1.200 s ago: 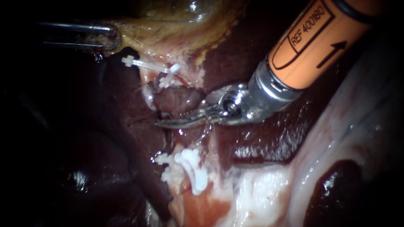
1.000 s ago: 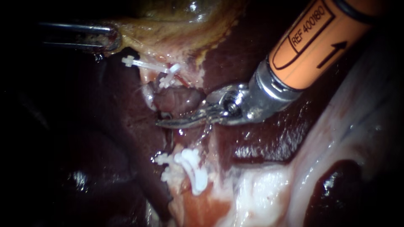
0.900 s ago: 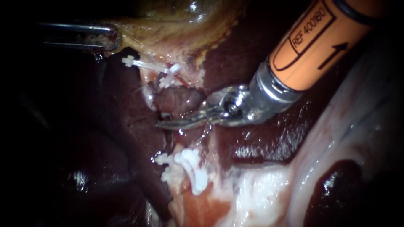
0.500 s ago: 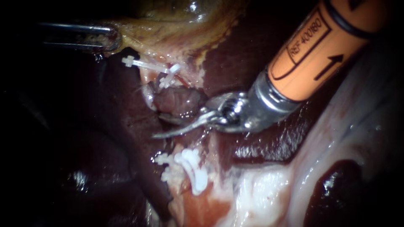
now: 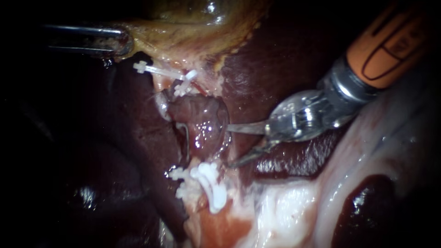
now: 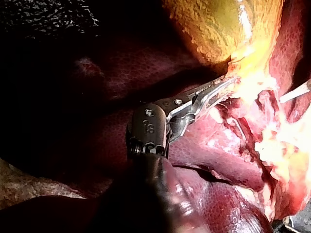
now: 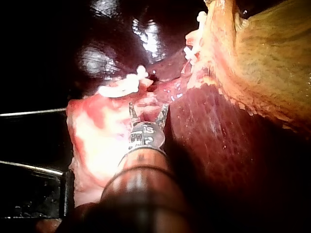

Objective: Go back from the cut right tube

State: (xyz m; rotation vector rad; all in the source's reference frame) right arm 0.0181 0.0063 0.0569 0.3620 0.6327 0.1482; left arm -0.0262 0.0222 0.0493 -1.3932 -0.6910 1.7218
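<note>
While the pincer of the right instrument (image 5: 229, 146) gapes just beside the cut tube (image 5: 198, 120), drifting sideways could nick it or the liver (image 5: 275, 69); the left instrument (image 6: 227, 83) has its pincer clamped on the gallbladder (image 6: 209, 29).

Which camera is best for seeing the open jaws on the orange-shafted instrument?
The endoscope view: the right instrument lies side-on, both jaws spread wide, nothing between them. The right wrist view shows that instrument from behind, jaws a small V. The left wrist view catches only a pale sliver, perhaps one jaw tip.
</note>
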